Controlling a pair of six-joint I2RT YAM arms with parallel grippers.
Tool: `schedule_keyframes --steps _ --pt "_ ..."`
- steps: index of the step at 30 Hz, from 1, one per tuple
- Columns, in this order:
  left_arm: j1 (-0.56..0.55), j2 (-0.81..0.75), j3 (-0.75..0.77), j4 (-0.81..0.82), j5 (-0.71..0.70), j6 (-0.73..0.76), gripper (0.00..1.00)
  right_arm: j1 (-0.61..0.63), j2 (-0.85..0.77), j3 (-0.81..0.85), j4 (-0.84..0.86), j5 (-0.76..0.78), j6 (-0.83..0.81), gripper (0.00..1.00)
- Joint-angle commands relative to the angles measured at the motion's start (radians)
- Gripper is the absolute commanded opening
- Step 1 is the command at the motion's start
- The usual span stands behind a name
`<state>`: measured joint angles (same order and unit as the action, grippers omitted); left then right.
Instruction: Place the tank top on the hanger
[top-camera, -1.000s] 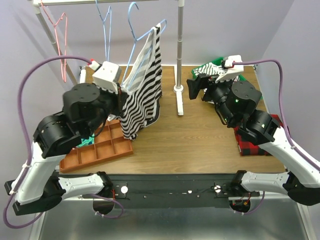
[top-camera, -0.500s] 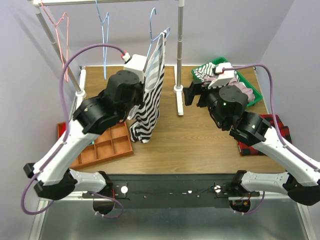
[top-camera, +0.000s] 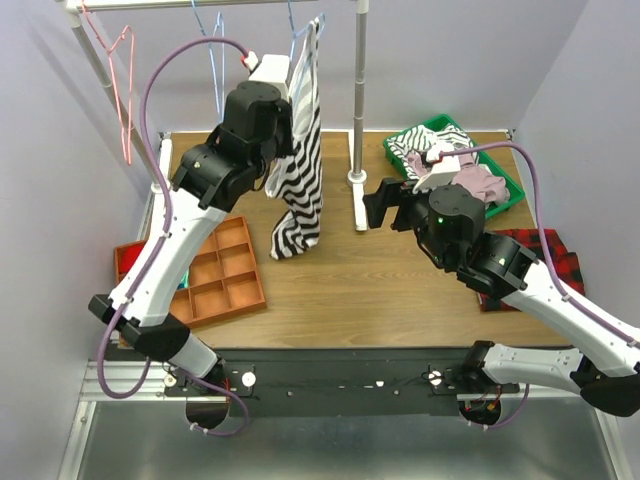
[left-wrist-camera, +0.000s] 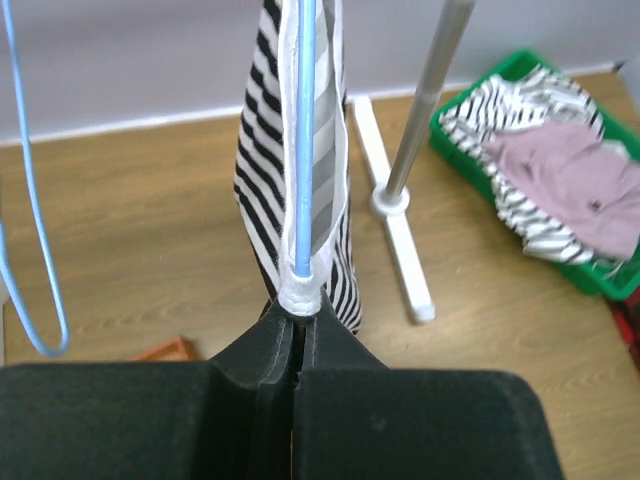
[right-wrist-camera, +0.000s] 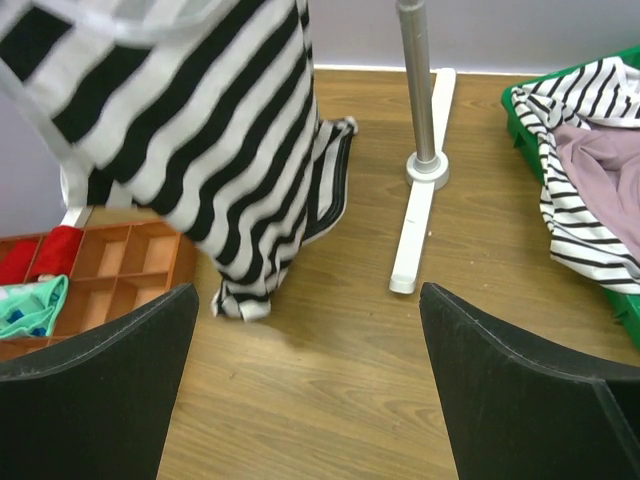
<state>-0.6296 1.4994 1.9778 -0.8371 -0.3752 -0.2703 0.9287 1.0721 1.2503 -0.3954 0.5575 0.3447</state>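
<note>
The black-and-white striped tank top (top-camera: 302, 170) hangs on the light-blue wire hanger (top-camera: 293, 22), high up by the rack bar. Its lower end reaches down to the tabletop. My left gripper (top-camera: 288, 85) is shut on the hanger's wire where the top's white hem wraps it. In the left wrist view the blue wire (left-wrist-camera: 305, 150) runs up from my closed gripper (left-wrist-camera: 298, 312), with the top (left-wrist-camera: 262, 190) draped around it. My right gripper (top-camera: 378, 205) is open and empty high over the table, and its wrist view faces the top (right-wrist-camera: 200, 130) between its gripper (right-wrist-camera: 310, 350).
The rack's pole (top-camera: 359, 90) and white foot (top-camera: 357, 205) stand just right of the top. A second blue hanger (top-camera: 214, 60) and a pink-red hanger (top-camera: 122, 70) hang on the bar. There is an orange tray (top-camera: 215, 280) at left, a green bin (top-camera: 505, 185) of clothes at right and plaid cloth (top-camera: 545, 265).
My left arm has carried the hanger with the tank top back toward the rack bar. My right gripper has moved a little nearer and lower, still open.
</note>
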Motion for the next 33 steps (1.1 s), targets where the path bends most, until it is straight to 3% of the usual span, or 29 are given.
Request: schedule_keyframes --steps 1,15,33 --pt "0.027 0.07 0.162 0.033 0.045 0.036 0.0 0.007 -0.017 -0.025 -0.013 -0.016 0.036 0.99" --pt "0.096 0.252 0.32 0.024 0.124 0.016 0.0 0.007 -0.009 -0.029 -0.013 -0.044 0.051 0.99" --pt "0.128 0.216 0.15 0.093 0.202 0.0 0.0 0.007 -0.04 -0.084 -0.002 -0.065 0.082 0.99"
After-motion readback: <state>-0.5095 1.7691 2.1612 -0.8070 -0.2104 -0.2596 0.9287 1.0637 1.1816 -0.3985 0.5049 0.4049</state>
